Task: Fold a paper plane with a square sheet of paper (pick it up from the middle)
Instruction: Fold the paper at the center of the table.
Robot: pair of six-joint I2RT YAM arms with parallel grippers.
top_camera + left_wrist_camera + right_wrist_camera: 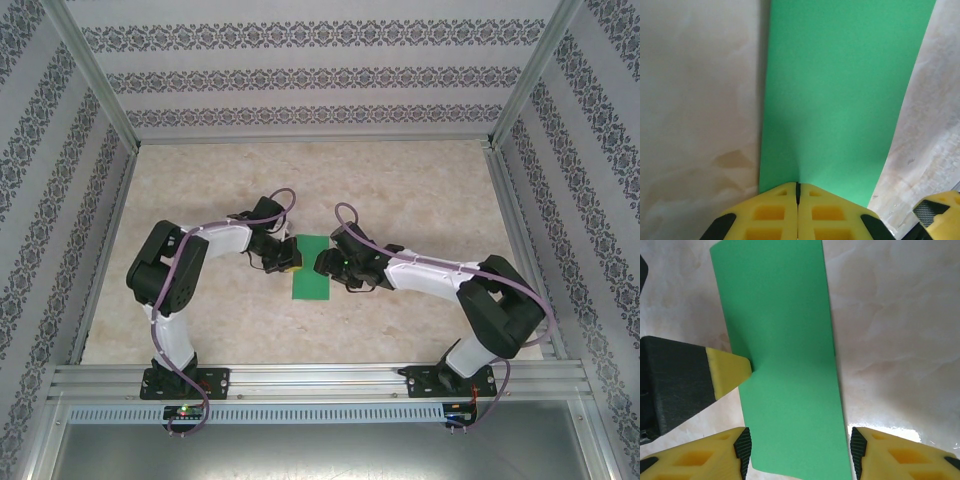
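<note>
gripping the green paper (840, 90), left claw (798, 187) clamped; right claw (800, 452) spread.

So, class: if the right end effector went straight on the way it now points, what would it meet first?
The green sheet of paper, whose near edge lies between the open fingers of the right end effector, though depth is unclear.
</note>
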